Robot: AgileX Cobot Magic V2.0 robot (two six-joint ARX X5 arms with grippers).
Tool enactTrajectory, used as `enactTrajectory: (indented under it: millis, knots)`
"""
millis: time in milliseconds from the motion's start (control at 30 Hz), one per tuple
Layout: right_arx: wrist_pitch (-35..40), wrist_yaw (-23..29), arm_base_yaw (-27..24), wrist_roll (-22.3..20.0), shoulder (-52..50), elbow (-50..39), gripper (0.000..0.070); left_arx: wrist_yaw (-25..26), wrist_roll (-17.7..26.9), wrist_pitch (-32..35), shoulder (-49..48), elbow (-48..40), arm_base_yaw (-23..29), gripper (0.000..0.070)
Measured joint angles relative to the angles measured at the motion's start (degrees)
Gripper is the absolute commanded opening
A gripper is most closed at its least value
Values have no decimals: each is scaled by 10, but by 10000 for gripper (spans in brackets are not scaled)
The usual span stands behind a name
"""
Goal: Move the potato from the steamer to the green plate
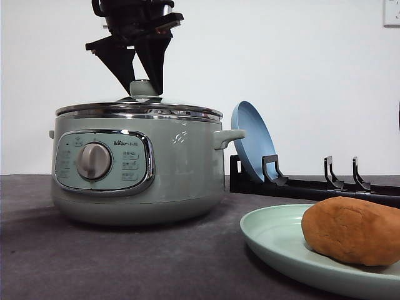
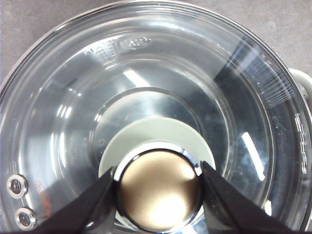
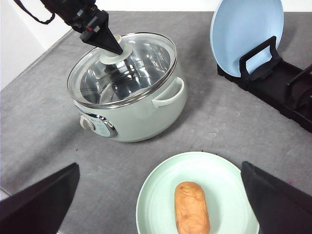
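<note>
Left gripper (image 1: 145, 80) hung over the steamer (image 1: 137, 165), its two black fingers (image 2: 92, 202) pressed against either side of the lid knob (image 2: 160, 190), shut on it with the glass lid (image 3: 122, 68) seated on the pot. That steamer stood on the left part of the grey desk (image 1: 125, 262), with bare surface in front of it and toward the near edge. To its right, a blue plate (image 1: 253, 140) leaned upright in a black rack (image 1: 312, 187) by the wall. Nearer the front lay the green plate (image 1: 275, 240), well apart from the steamer, with the potato (image 3: 191, 208) lying on it, long axis running front to back in the right wrist view. Right gripper (image 3: 161, 204) hovered above this plate, fingers spread wide and holding nothing.
</note>
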Motion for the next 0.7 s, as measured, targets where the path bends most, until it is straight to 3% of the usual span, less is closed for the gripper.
enactTrajectory:
  millis: [700]
  knots:
    - [0,0,0,0,0,0,700,-1,1,2,0,0,0,1]
